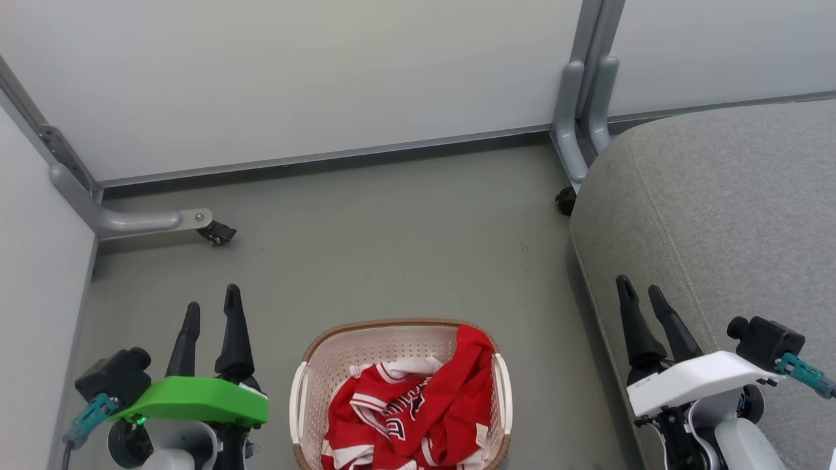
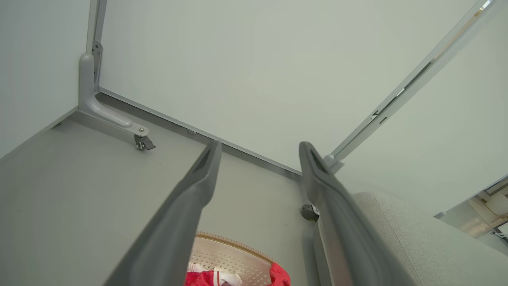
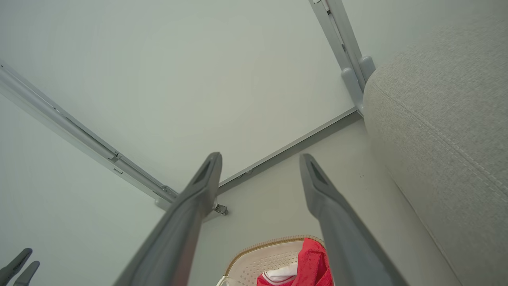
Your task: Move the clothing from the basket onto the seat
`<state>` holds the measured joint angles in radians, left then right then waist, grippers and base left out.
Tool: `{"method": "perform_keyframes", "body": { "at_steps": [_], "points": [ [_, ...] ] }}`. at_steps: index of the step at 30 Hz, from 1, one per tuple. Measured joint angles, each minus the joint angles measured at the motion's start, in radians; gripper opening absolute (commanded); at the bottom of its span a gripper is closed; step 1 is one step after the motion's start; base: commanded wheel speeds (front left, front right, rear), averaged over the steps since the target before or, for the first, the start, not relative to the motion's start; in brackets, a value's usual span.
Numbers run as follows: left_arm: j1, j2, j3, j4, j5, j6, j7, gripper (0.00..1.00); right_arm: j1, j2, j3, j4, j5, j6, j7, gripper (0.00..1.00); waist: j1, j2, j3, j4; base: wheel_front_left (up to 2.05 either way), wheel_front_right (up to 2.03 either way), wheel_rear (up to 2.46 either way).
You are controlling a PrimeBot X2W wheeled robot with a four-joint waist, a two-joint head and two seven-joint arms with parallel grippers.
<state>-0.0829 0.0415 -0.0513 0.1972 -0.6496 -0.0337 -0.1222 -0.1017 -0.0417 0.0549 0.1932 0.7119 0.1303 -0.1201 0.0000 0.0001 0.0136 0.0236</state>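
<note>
Currently, at the lower left of the head view, the left gripper (image 1: 212, 300) is held with its jaws wide apart and nothing between them, the fingers pointing up the frame above the floor (image 1: 392, 228).

At the bottom centre the basket (image 1: 339, 365) is seen, its near end cut off by the frame edge, so its long axis cannot be told with certainty. All of the clothing (image 1: 418, 405) is heaped inside it. No clean long axis is offered by the crumpled heap, though its longest run is judged to go from the basket's lower left to its upper right, where one red fold is raised against the far right corner of the rim.

At the lower right the right gripper (image 1: 639, 286) is likewise spread wide and empty, in front of the edge of the seat (image 1: 718, 215), which lies at the right of the frame.

Several faults could be expected. Only one layer might be pinched, so that a garment is left behind. The light basket might be dragged or tipped if cloth is caught on the rim. A trailing end might be dropped on the floor strip between basket and seat.
</note>
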Motion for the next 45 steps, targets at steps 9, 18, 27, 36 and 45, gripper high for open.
{"method": "perform_keyframes", "body": {
  "at_steps": [9,18,27,36,45],
  "points": [
    [-0.001,0.001,-0.019,0.009,0.111,0.009,-0.023,1.0,-0.011,-0.001,0.005,0.015,-0.117,0.0,-0.023,1.0,0.0,0.0,0.002,0.006,0.0,0.0,0.0],
    [-0.001,0.001,-0.03,0.009,0.208,0.016,-0.047,1.0,-0.012,-0.002,0.005,0.02,-0.232,0.0,-0.048,1.0,0.0,0.0,0.0,0.012,0.0,0.0,0.0],
    [-0.003,0.002,-0.042,0.003,0.293,0.021,-0.065,1.0,-0.017,-0.003,0.007,0.031,-0.332,0.0,-0.067,1.0,0.0,0.0,0.001,0.017,0.0,0.0,0.0],
    [-0.011,0.003,-0.052,0.003,0.367,0.025,-0.086,1.0,-0.023,-0.004,0.007,0.037,-0.423,0.0,-0.088,1.0,0.0,0.0,0.001,0.02,0.0,0.0,0.0],
    [-0.011,0.004,-0.063,0.008,0.431,0.028,-0.105,1.0,-0.028,-0.004,0.007,0.046,-0.501,0.0,-0.106,1.0,0.0,0.0,0.0,0.025,0.0,0.0,0.0]
  ]
}}
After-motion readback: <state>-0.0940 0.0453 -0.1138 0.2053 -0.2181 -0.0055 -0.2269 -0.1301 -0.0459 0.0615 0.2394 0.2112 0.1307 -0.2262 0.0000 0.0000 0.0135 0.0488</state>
